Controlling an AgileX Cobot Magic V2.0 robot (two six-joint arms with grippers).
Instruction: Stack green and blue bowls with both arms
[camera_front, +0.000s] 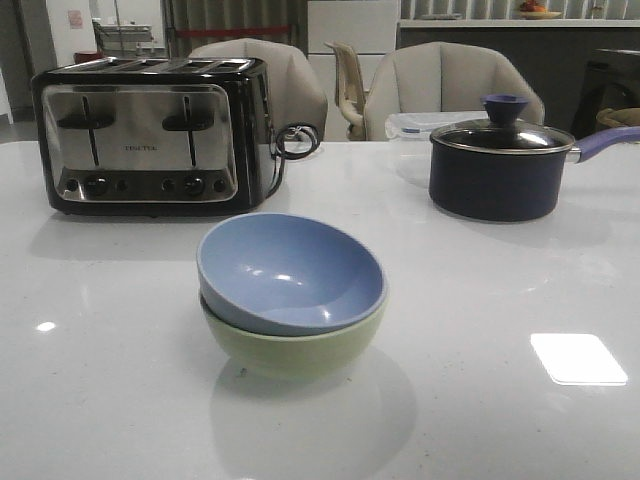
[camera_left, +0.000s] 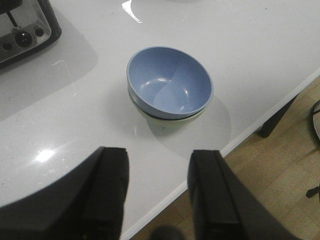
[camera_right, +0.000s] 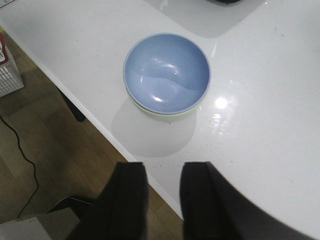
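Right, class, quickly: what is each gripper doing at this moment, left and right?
Left gripper: open, holding nothing.
Right gripper: open, holding nothing.

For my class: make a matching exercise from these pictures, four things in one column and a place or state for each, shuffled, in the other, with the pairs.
Things:
1. blue bowl
2. green bowl
3. toaster
4. saucepan

Places or states:
A. back left of the table
B. underneath, bearing the other bowl
C. back right, lid on
D. nested on top, empty

Pairs: 1-D, 2-B, 3-A, 4-C
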